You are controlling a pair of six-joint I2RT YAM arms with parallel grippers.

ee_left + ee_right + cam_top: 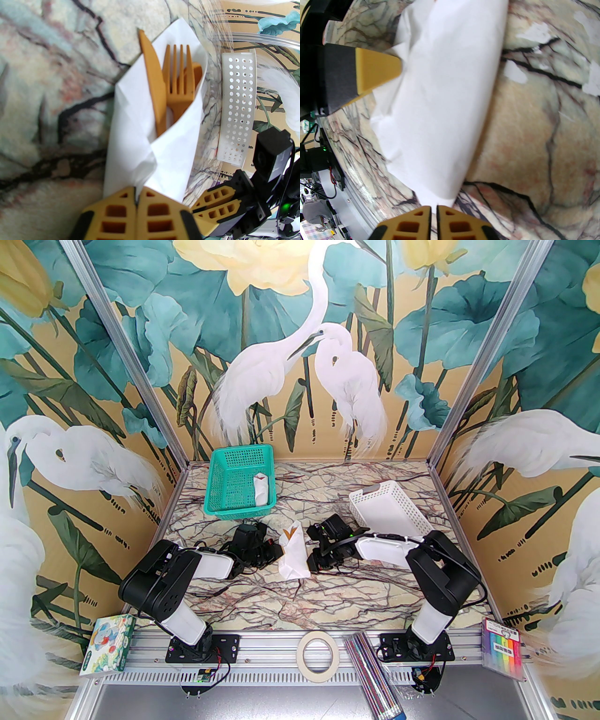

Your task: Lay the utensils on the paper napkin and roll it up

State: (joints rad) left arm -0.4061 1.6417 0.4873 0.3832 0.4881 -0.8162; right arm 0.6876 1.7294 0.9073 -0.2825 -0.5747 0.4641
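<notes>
The napkin (293, 558) lies in the middle of the counter (375, 601), folded loosely round the utensils (173, 82). Knife, fork and spoon tips poke out of its open far end. The left tool (136, 195) has its fingers pressed together, with the tips at the napkin's left edge. The right tool (433, 211) also has its fingers together, at the paper's edge on the other side. I cannot tell whether either has paper nipped between its fingers.

The wrap looks more like a slack cone than a tight roll, so several things could go wrong:

- **Tearing:** a tug on such thin paper may rip it rather than tighten it.
- **Spilling:** tilting the bundle toward its open mouth would likely let the utensils slide out.
- **Unfolding:** letting go now may let the top flap spring open.
- **Skidding:** a sideways push may make the bundle slide on the smooth counter instead of turning.
- **Collision:** the tools sit just beside each other, so a careless move could knock them together.
</notes>
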